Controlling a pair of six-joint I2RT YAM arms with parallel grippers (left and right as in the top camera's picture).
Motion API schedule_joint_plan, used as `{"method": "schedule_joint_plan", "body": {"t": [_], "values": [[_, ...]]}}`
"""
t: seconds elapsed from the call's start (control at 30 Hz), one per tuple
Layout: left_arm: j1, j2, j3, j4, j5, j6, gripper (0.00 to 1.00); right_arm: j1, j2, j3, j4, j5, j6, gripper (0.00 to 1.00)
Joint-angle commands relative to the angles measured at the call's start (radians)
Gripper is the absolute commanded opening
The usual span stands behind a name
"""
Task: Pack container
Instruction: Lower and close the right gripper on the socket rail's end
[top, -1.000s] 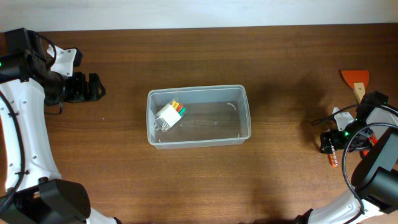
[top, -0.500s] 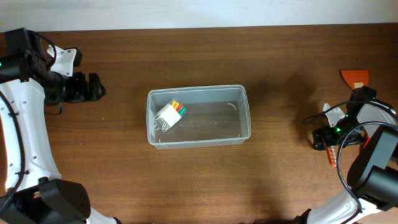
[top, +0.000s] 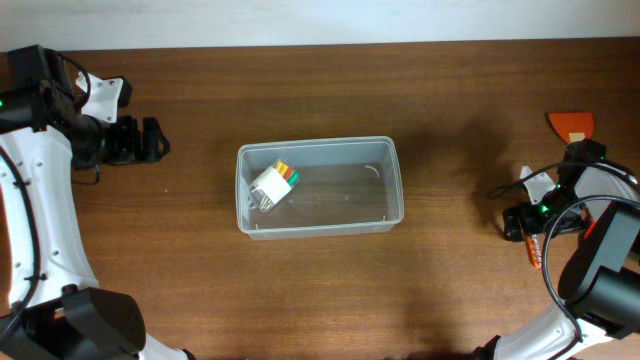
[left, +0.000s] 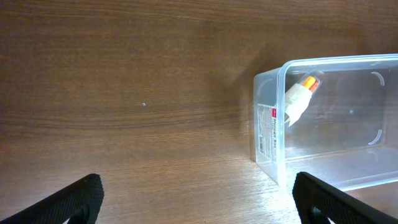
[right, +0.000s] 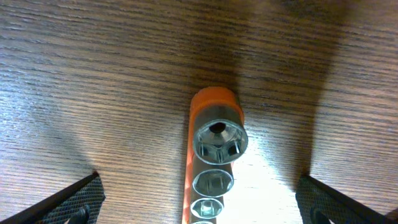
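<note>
Container (top: 320, 140) is set at approx. the centre of the table (top: 450, 80), upright, mouth up, long axis running left-right. A white bundle w/ coloured tips (top: 272, 184) is seen inside at its left end. Left hand (top: 150, 140) is held well left of the container, spread wide, nothing gripped. Right hand (top: 527, 222) is at the right edge, spread, w/ an orange socket rail (right: 211, 149) lying between the fingers, ungripped. An orange scraper (top: 571, 126) lies just beyond.
</note>
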Motion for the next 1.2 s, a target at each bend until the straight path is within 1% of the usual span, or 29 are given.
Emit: {"method": "schedule_joint_plan", "body": {"t": [0.0,0.1,0.13,0.47,0.57,0.77,0.87,0.93,1.17], "values": [[0.005,0.005,0.021,0.002,0.015,-0.010,0.99,-0.005,0.023,-0.014,-0.002,0.013,0.015,0.92],[0.005,0.005,0.021,0.002,0.015,-0.010,0.99,-0.005,0.023,-0.014,-0.002,0.013,0.015,0.59],[0.005,0.005,0.021,0.002,0.015,-0.010,0.99,-0.005,0.023,-0.014,-0.002,0.013,0.015,0.56],[0.005,0.005,0.021,0.002,0.015,-0.010,0.99,-0.005,0.023,-0.014,-0.005,0.024,0.016,0.56],[0.005,0.005,0.021,0.002,0.015,-0.010,0.99,-0.005,0.023,-0.014,-0.005,0.056,0.041,0.53],[0.005,0.005,0.021,0.002,0.015,-0.010,0.99,-0.005,0.023,-0.014,-0.005,0.068,0.064,0.53],[0.005,0.005,0.021,0.002,0.015,-0.010,0.99,-0.005,0.023,-0.014,-0.004,0.069,0.081,0.49],[0.005,0.005,0.021,0.002,0.015,-0.010,0.99,-0.005,0.023,-0.014,-0.005,0.068,0.083,0.39],[0.005,0.005,0.021,0.002,0.015,-0.010,0.99,-0.005,0.023,-0.014,0.000,0.068,0.083,0.39]]}}
